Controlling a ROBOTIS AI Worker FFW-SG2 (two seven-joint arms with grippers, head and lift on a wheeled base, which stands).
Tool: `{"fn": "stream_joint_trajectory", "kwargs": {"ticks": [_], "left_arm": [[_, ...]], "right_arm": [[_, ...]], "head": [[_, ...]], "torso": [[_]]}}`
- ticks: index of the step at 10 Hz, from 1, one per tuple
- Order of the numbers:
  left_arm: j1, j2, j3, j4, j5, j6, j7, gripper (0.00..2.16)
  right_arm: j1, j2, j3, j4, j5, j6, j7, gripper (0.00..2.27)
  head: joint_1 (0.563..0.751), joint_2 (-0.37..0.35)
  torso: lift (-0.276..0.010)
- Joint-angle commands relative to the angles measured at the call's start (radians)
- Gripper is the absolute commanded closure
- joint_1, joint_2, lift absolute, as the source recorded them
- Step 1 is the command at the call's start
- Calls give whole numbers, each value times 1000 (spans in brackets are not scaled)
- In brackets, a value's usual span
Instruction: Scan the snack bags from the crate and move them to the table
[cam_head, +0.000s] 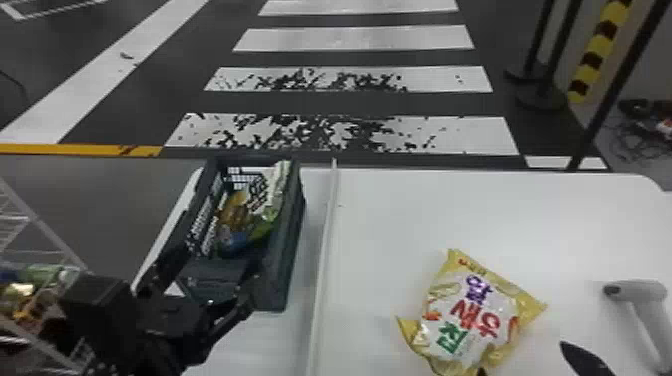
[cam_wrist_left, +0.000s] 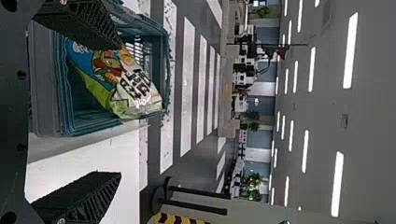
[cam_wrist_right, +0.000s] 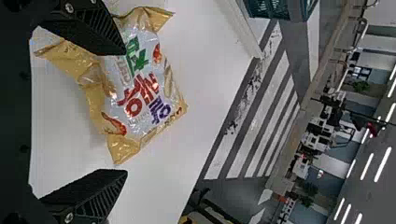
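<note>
Down on the near part of the surface (cam_head: 430, 200), a gold snack bag (cam_head: 470, 320) lies flat, with the right gripper (cam_wrist_right: 126, 112) spread wide next to it and nothing in its grip. Big lettering on the front goes purple, red and green over silvery white, with little orange-red shrimp-looking pictures round it. Not gonna spell any of it out. Off to the right of that bag sits a pale handheld scanner (cam_head: 637, 290), lying loose, no gripper on it.

Over on the other side of a raised white strip (cam_head: 325, 250) there's the dark blue-green crate (cam_head: 287, 270). Left gripper (cam_wrist_left: 119, 111) is at its near end, also wide open and empty. At least one blue, green and white bag (cam_wrist_left: 112, 77) is leaning in there, chunky black letters on the white bit.

So imo it's partway: one bag on the surface, at least one left to move. Can't tell if the gold one's been scanned, so I'd guess grabbing the scanner is worth doing next.

Way past all that, striped floor (cam_head: 350, 132) and some dark posts (cam_head: 550, 60).
</note>
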Motion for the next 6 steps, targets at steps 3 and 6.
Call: {"fn": "stream_joint_trajectory", "kwargs": {"ticks": [3, 6], "left_arm": [[-6, 32, -2, 1, 28, 1, -9, 33], [-6, 82, 18, 0, 81, 4, -17, 33]], "right_arm": [[-89, -6, 131, -6, 76, 155, 3, 87], [-169, 32, 194, 83, 124, 195, 3, 120]], "head": [[695, 152], [695, 179]], "torso": [[-95], [-95]]}}
